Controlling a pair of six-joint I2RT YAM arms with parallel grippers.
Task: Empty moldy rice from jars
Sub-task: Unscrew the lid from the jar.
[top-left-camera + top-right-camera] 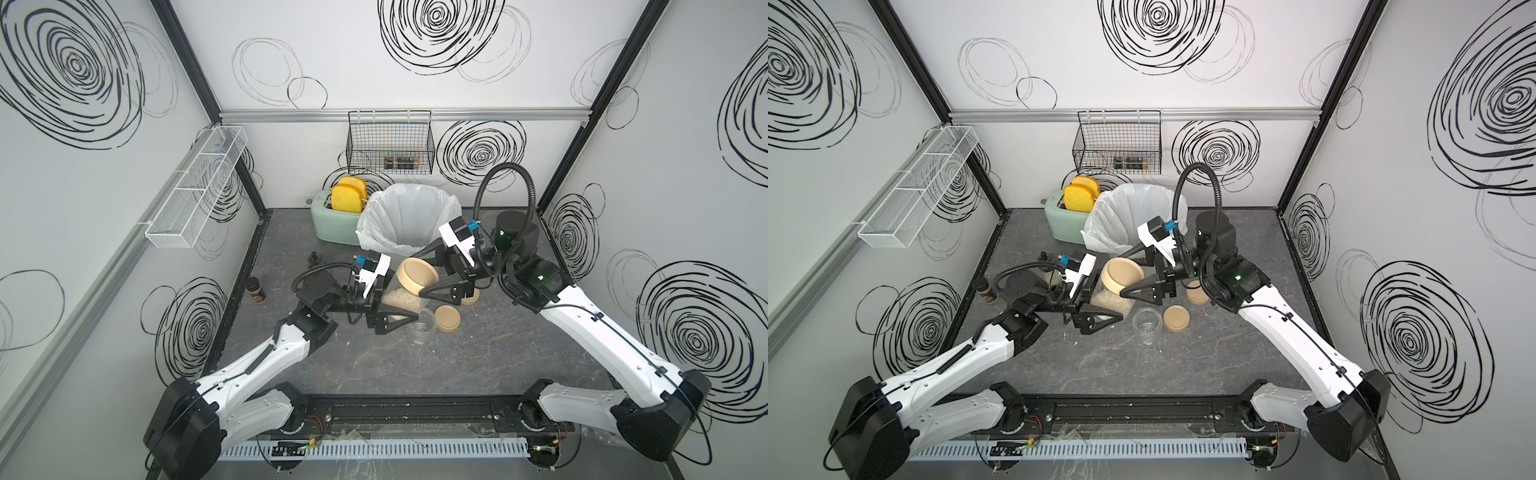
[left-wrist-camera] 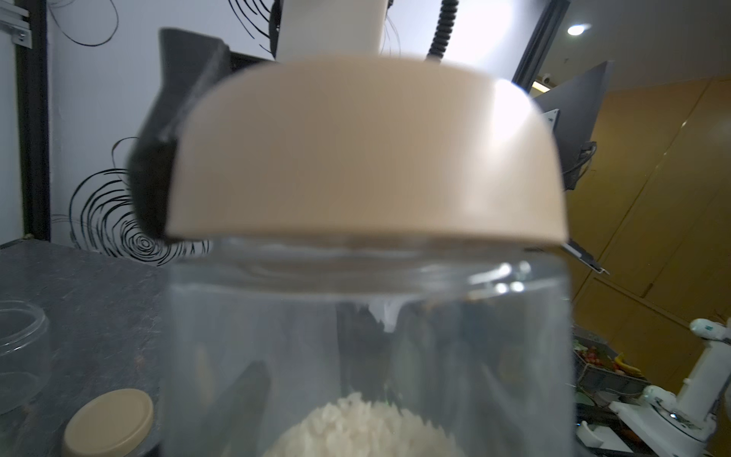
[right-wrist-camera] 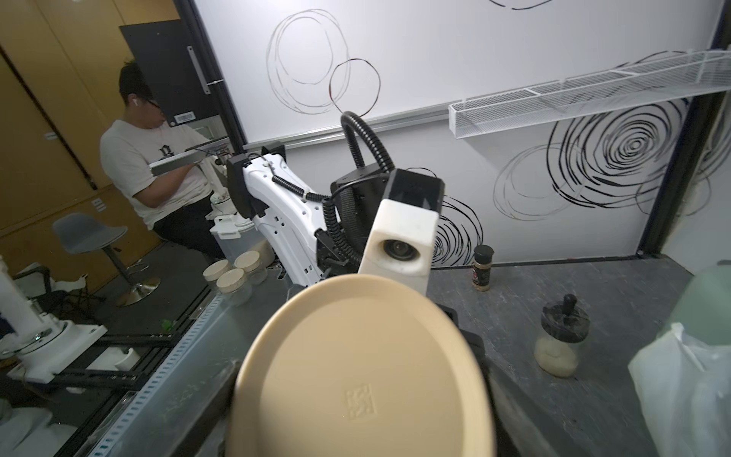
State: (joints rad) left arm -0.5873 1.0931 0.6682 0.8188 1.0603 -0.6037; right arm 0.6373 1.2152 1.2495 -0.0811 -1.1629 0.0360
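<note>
Left gripper [image 1: 394,306]: clamped on the jar [image 1: 400,297], mid-body; moldy rice [image 2: 364,427] sits low inside.
Right gripper [image 1: 419,275]: jaws wide around the lid [image 1: 1121,277], gripping it, I think; the far finger is hidden.
Axis: jar tilted, mouth pointing from my left gripper toward the right gripper.
Beyond: the bin [image 1: 376,226] lies just past the right gripper.

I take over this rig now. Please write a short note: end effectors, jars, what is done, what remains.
Left end effector: closed on the clear cylindrical jar, tilted, pale rice inside.
Right end effector: closed around its round tan lid, at the mouth.
Done: one clear jar stands empty, loose tan lid beside it.
Left: lift the lid off, pour rice into the white-lined bin.
Another tan lid by the right arm: jar beneath unclear.
</note>
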